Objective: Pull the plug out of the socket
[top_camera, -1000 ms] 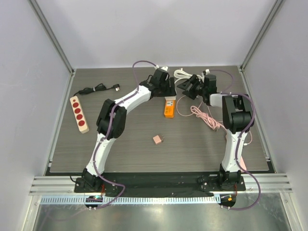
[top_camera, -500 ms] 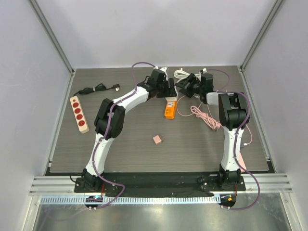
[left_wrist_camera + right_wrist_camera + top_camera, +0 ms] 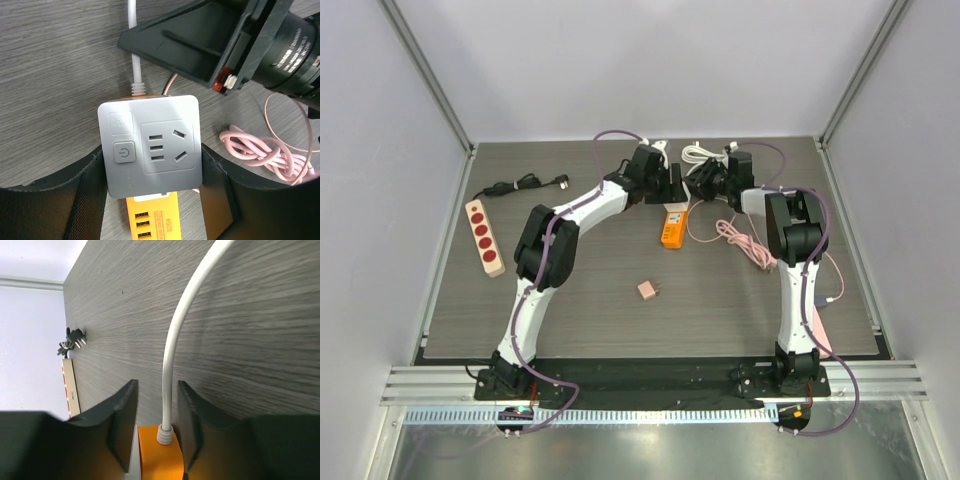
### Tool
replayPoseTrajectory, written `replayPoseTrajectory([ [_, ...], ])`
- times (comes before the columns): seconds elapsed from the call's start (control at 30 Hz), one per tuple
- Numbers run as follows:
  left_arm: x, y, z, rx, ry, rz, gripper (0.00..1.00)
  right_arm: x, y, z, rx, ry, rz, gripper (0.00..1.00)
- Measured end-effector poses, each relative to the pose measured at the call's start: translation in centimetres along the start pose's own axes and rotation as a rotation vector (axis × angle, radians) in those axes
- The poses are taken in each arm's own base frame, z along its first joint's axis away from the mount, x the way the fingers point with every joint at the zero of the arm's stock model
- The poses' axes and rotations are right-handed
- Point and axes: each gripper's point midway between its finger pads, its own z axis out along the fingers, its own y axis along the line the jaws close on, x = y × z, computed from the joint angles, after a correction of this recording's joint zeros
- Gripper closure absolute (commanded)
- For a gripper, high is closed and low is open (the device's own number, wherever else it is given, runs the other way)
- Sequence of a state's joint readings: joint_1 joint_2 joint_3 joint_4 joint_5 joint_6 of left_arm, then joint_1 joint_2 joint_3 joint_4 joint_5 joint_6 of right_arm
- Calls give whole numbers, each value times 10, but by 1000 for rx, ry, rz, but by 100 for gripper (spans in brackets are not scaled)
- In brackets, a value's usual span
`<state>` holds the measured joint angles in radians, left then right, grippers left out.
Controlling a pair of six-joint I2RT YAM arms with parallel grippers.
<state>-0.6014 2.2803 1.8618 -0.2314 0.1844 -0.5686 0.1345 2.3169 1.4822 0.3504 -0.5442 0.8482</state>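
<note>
A grey square plug adapter with a power button sits plugged on top of an orange USB socket strip, which lies at the back middle of the table. My left gripper is shut on the adapter, one finger against each side; in the top view it covers the adapter. The strip's white cable leaves its orange end. My right gripper is open and straddles that cable close to the strip, with a gap on both sides. It also shows in the top view.
A pink coiled cable lies right of the strip. A small pink cube plug sits mid-table. A beige power strip with red sockets and a black cable lie at the far left. The white cable's coil is at the back.
My right gripper has moved left toward the strip's cable end, closing in on my left gripper. The left gripper and the strip have stayed about where they were.
</note>
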Motion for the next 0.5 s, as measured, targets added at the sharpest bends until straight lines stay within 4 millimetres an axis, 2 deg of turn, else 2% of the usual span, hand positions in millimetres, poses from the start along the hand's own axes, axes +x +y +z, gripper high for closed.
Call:
replayPoseTrajectory([
  [0.17,-2,0,0,1,-5,-4,100,14,0,7,0,26,-3,69],
  [0.27,-3,1,0,2,-7,-9,100,17,-4,9,5,32,-1,88],
  [0.3,-3,1,0,2,-10,-13,100,17,-6,9,8,34,1,98],
  [0.5,-2,7,-3,-13,-40,-46,100,17,-12,7,19,34,1,99],
])
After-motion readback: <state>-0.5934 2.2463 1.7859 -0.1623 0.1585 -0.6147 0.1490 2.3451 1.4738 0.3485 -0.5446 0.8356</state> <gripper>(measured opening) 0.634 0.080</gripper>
